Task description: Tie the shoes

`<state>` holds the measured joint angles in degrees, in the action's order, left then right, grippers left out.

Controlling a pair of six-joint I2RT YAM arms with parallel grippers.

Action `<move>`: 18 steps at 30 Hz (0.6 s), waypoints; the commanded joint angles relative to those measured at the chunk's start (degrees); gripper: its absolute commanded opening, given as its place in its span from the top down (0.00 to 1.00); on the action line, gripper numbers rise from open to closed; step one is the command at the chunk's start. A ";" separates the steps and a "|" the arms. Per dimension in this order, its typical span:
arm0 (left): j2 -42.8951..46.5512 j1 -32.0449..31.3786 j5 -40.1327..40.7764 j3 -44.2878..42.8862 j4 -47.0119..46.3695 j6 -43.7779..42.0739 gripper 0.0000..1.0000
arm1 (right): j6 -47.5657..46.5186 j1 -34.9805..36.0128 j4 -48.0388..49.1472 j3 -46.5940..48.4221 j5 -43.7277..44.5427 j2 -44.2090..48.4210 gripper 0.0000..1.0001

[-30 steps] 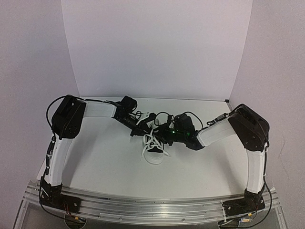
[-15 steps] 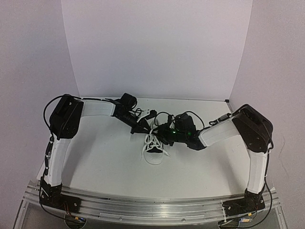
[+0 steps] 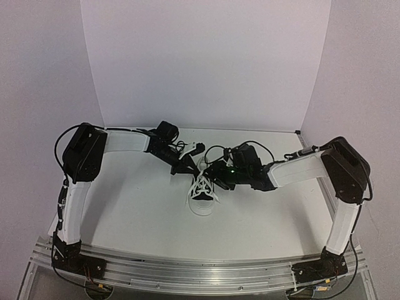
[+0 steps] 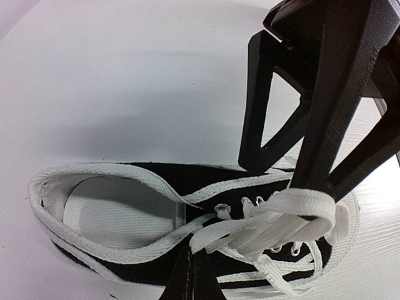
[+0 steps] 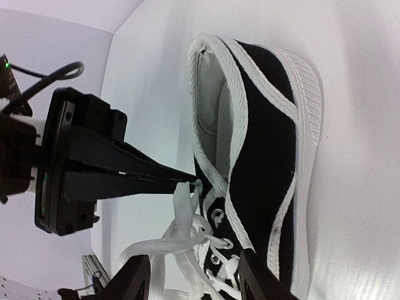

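The small black sneaker (image 3: pixel 201 199) lies on the white table with its white toe cap toward the arms. It also shows in the left wrist view (image 4: pixel 156 187) and the right wrist view (image 5: pixel 262 144). Its white laces (image 4: pixel 275 219) are bunched in loops over the eyelets. My left gripper (image 3: pixel 187 166) is at the shoe's left side, its fingers (image 4: pixel 192 262) shut on a lace by the top eyelets. In the right wrist view its tip (image 5: pixel 187 182) holds a lace loop (image 5: pixel 182 212). My right gripper (image 3: pixel 217 175) is open, and its fingers (image 5: pixel 134 278) straddle the lace bunch.
White walls stand behind and to both sides of the table (image 3: pixel 137 212). Black cables (image 3: pixel 215 150) loop above the shoe between the two wrists. A metal rail (image 3: pixel 200 275) runs along the near edge.
My right arm's elbow has swung out to the right while its gripper stayed over the laces. My left gripper has stayed almost in place.
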<state>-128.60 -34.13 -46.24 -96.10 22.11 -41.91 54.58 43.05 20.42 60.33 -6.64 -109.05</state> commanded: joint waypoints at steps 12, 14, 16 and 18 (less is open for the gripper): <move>2.92 0.11 0.58 -0.41 -0.74 1.40 1.00 | -14.37 2.79 -29.93 11.91 7.68 4.04 0.46; 2.81 0.11 0.59 -0.43 -0.85 1.46 1.00 | -16.54 4.28 -36.07 14.85 11.32 3.69 0.46; 2.70 0.12 0.65 -0.51 -0.98 1.48 1.00 | -17.13 5.22 -38.97 14.98 13.18 4.12 0.46; 2.58 0.09 0.67 -0.58 -1.08 1.48 1.00 | -14.88 5.29 -38.36 12.35 13.40 5.93 0.45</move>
<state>-128.57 -34.13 -46.22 -95.96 22.00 -41.39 40.78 46.94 -10.77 73.12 2.48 -107.41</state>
